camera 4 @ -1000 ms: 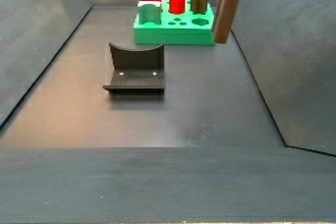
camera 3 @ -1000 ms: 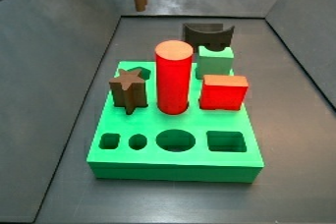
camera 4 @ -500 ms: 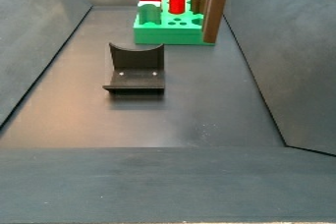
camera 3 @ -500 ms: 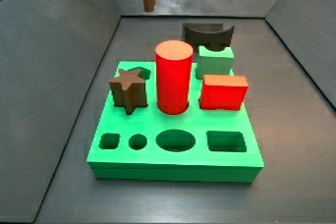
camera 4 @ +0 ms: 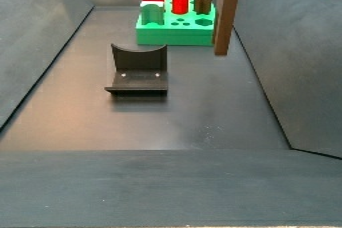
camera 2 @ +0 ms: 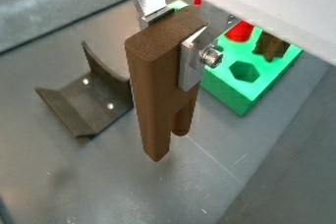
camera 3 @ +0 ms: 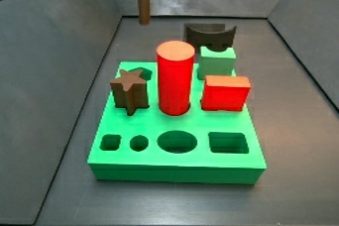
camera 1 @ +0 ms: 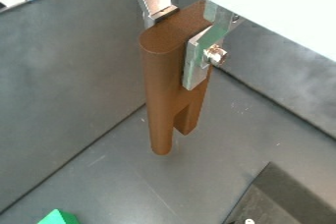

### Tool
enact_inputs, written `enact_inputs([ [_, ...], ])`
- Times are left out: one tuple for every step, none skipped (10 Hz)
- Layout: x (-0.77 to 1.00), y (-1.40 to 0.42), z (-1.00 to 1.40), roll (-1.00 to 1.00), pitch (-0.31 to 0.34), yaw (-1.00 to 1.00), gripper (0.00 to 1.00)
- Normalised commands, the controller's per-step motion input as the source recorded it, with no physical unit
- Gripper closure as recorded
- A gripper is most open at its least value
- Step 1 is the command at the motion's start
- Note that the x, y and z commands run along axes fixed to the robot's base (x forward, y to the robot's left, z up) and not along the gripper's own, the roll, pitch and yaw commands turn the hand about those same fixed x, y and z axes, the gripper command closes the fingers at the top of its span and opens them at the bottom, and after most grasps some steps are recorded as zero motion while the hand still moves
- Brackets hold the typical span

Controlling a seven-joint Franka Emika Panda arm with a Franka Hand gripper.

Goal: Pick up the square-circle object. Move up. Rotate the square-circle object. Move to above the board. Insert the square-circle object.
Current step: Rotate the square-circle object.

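Two prongs down — square-circle object (camera 2: 160,90) upright, claw (camera 2: 178,49) clamped.

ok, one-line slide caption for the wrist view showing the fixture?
Gripper holds the square-circle object upright, prongs down, above the floor between fixture and board.

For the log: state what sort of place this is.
Likely a robot test enclosure: dark grey walled floor, a green board of shape blocks, a fixture, and the gripper whose fingers hold the square-circle object aloft.
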Motion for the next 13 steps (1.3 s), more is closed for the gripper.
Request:
enact_inputs([
  [0.03, 0.01, -1.0, -0.14, -0.036, 0.01, 1.0],
  [0.03, 0.01, -1.0, -0.14, -0.052, 0.0, 1.0],
  [0.04, 0.01, -1.0, -0.15, -0.053, -0.01, 1.0],
  [0.04, 0.01, -0.87, -0.15, -0.054, -0.01, 1.0],
  [0.04, 0.0, -0.73, -0.16, -0.052, -0.01, 1.0],
  [0.03, 0.0, -0.53, -0.16, -0.062, -0.02, 1.0],
  [0.03, 0.0, -0.39, -0.16, -0.066, -0.02, 1.0],
  [0.02, 0.0, -0.21, -0.16, -0.069, -0.02, 1.0],
  [0.01, 0.0, -0.19, -0.16, -0.059, -0.02, 1.0],
  [0.01, 0.0, -0.19, -0.16, -0.059, -0.02, 1.0],
  [0.0, 0.0, -0.19, -0.16, -0.057, -0.02, 1.0],
  [0.0, 0.0, -0.19, -0.16, -0.058, -0.02, 1.0],
  [0.01, 0.0, -0.19, -0.16, -0.059, -0.02, 1.0],
])
